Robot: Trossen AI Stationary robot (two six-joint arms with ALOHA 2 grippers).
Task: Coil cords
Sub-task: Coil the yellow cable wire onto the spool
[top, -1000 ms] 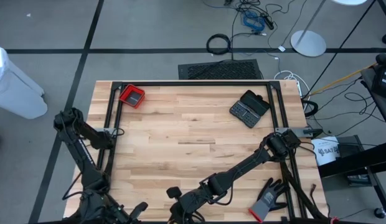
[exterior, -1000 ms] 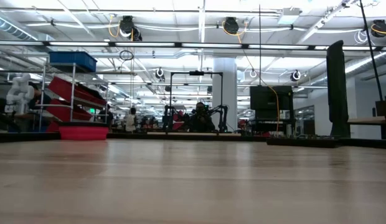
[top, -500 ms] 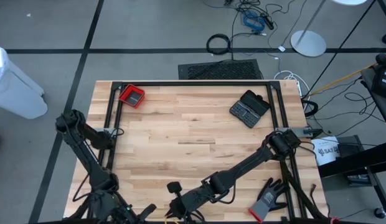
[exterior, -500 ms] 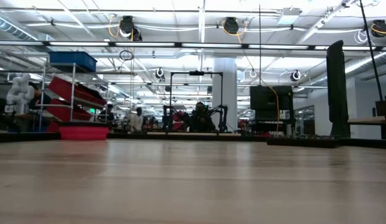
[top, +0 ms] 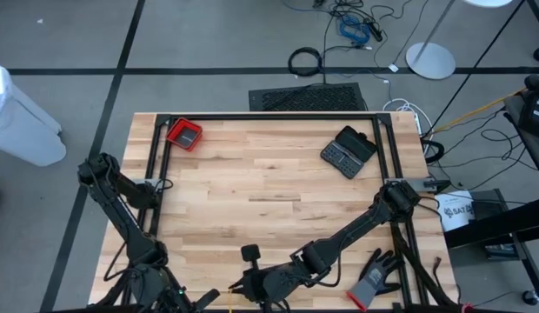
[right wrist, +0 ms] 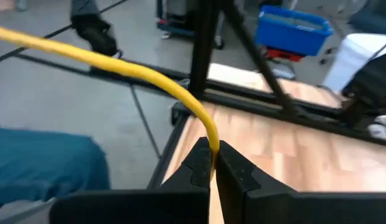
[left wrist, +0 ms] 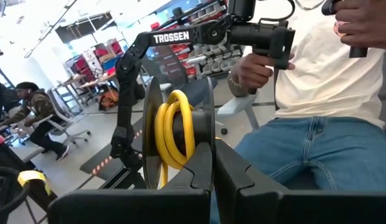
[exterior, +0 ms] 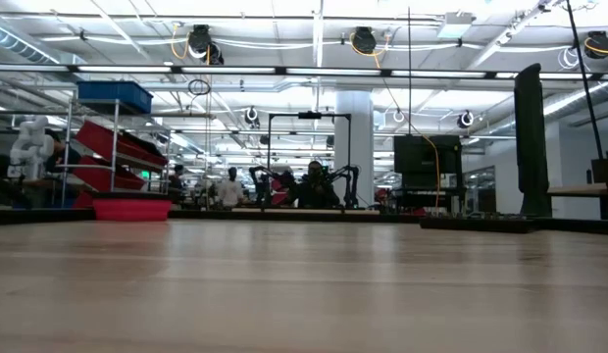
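Note:
A yellow cord shows as a bundle of upright loops (left wrist: 174, 127) just beyond my left gripper (left wrist: 213, 158), which is shut at the table's near edge (top: 200, 301). A free length of the same cord (right wrist: 118, 62) runs into my right gripper (right wrist: 213, 152), shut on it close by (top: 237, 289). From above, only a short yellow bit (top: 210, 299) shows between the two grippers. Both hands are raised off the table. My left gripper is shut at the foot of the yellow coil (left wrist: 171, 171), with its fingers about level. One finger (left wrist: 196, 165) hides the place of contact. The loops stand upright beyond the fingertips, clear of the table. My right gripper pinches a single strand of the yellow cord (right wrist: 210, 138) between its two fingertips. The fingers slant slightly downward. The strand arcs away from them in the air, lifted clear.
A red tray (top: 184, 134) and a black case (top: 348, 150) lie at the far side; a grey-black glove (top: 374, 280) lies near the right corner. A person in jeans (left wrist: 317, 143) sits just past the near edge, holding a black handle. Black frame rails (top: 269, 116) border the table.
My right gripper has risen and turned while staying shut on the yellow cord. My left gripper shifted slightly and then kept still. The yellow cord now shows between the two grippers in the high view.

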